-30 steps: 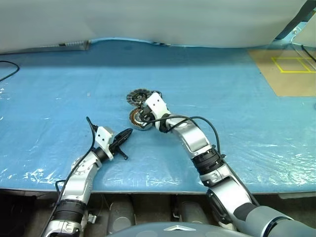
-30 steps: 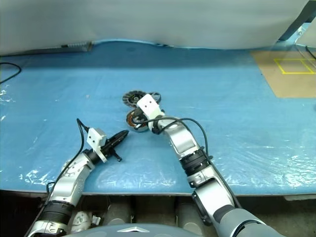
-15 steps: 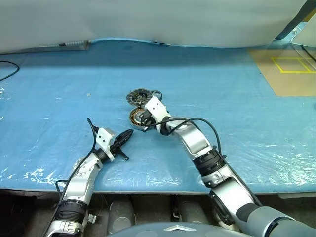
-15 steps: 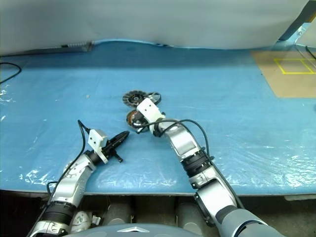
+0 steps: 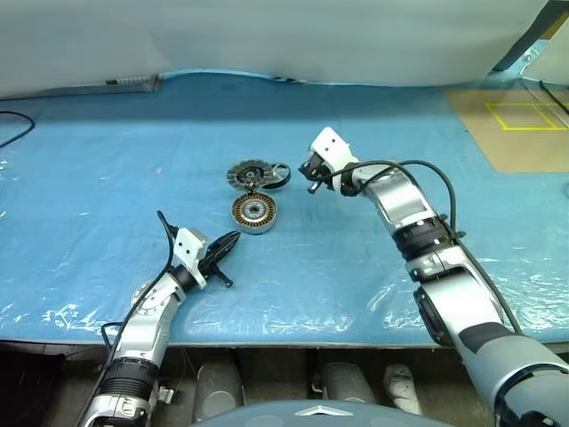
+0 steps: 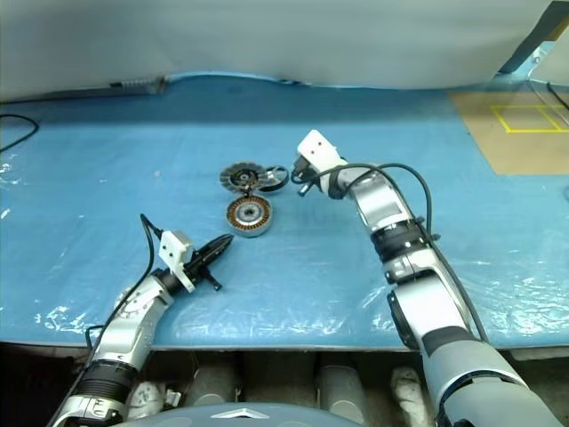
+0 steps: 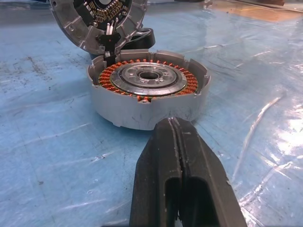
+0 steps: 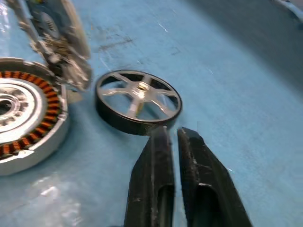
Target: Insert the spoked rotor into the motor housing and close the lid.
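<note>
Blue plastic sheet [image 5: 107, 169] covers the table, white drape behind, brown board [image 5: 524, 133] with yellow tape at far right. Housing [image 5: 255, 212] sits open; lid [image 5: 249, 174] and rotor [image 5: 277, 175] just behind. Left gripper [image 5: 227, 242] closed, empty. Right gripper [image 5: 310, 174] slightly apart, empty, near rotor.

Both arms are built of silver-grey metal segments joined by black ribbed collars. A white block sits on each wrist, with a thin black cable looping from it back along the forearm. The left end effector [image 5: 224, 245] has 2 tapered black fingers [image 7: 189, 189]; the right end effector [image 5: 308, 175] has 2 alike, possibly rubber-faced [image 8: 199, 175].
</note>
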Tool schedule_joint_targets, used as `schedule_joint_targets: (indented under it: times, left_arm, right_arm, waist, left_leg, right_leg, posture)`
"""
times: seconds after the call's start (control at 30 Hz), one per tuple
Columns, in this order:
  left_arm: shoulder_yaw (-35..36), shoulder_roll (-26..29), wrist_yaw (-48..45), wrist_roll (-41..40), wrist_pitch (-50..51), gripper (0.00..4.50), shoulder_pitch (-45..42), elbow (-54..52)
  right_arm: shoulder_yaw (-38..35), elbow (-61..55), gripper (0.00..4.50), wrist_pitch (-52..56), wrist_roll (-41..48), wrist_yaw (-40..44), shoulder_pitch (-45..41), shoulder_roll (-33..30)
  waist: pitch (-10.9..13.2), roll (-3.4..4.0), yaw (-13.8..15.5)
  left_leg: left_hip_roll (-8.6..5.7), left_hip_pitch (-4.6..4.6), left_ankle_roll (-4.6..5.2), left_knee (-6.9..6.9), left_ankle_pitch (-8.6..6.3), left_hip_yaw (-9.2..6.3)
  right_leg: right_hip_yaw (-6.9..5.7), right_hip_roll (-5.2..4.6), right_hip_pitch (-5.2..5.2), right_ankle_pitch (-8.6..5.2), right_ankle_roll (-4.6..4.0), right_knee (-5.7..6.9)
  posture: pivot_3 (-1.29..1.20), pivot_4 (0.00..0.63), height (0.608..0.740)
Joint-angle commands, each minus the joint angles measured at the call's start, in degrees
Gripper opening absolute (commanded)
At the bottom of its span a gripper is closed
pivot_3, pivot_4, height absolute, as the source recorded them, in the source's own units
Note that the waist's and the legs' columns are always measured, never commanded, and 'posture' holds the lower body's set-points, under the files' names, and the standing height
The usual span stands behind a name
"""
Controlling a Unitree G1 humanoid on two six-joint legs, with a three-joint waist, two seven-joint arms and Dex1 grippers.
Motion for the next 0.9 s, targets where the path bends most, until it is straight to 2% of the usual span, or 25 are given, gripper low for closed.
schedule_joint_targets:
  times: [0.03, 0.1, 0.27, 0.53, 0.9]
  left_arm:
    - [0.33, 0.31, 0.17, -0.06, -0.02, 0.0, -0.31, -2.08]
    - [0.53, 0.43, 0.29, -0.04, -0.13, 0.0, -0.02, -2.18]
    - [0.9, 0.62, 0.53, 0.04, -0.44, 0.0, 0.67, -2.32]
    - [0.56, 0.56, 1.59, 0.4, 0.12, 0.0, 1.63, -3.74]
    - [0.37, 0.03, 1.58, 0.71, -0.31, 0.0, 1.31, -2.48]
  right_arm:
    - [-1.31, 8.67, 1.61, -5.59, -0.82, -0.1, -6.17, 1.06]
    - [-1.56, 13.84, 2.25, -7.6, -1.28, -0.94, -8.75, 1.95]
    - [-4.1, 20.68, 2.25, -8.41, -0.02, -2.68, -12.53, 5.03]
    - [-7.16, 19.14, 2.25, -4.4, 2.01, -2.64, -11.61, 10.91]
    - [-6.47, 16.7, 2.25, -2.56, 0.55, -3.69, -7.92, 11.98]
  waist:
    - [0.0, 0.0, 0.01]
    - [0.0, 0.01, -0.01]
    - [0.01, 0.01, 0.06]
    - [0.02, 0.03, 0.19]
    - [0.02, 0.03, 0.12]
  left_leg:
    - [0.01, -0.07, 0.01, 0.01, 0.0, 0.0]
    - [0.02, -0.13, 0.02, 0.02, 0.0, 0.01]
    - [0.14, -0.17, 0.05, 0.02, 0.01, 0.02]
    - [0.3, -0.19, 0.26, 0.03, 0.08, 0.06]
    - [0.3, -0.18, 0.05, 0.04, -0.01, 0.06]
  right_leg:
    - [0.0, 0.0, -0.06, 0.0, 0.0, 0.02]
    - [-0.01, 0.0, -0.14, 0.0, -0.02, 0.05]
    - [-0.11, 0.02, -0.16, -0.07, -0.15, 0.08]
    - [-0.24, 0.07, -0.18, -0.12, -0.24, 0.11]
    - [-0.24, 0.07, -0.17, -0.12, -0.24, 0.11]
  posture:
    - [0.0, 0.15, 0.74]
    - [0.0, 0.15, 0.74]
    - [0.0, 0.15, 0.74]
    - [0.0, 0.15, 0.74]
    - [0.0, 0.15, 0.74]
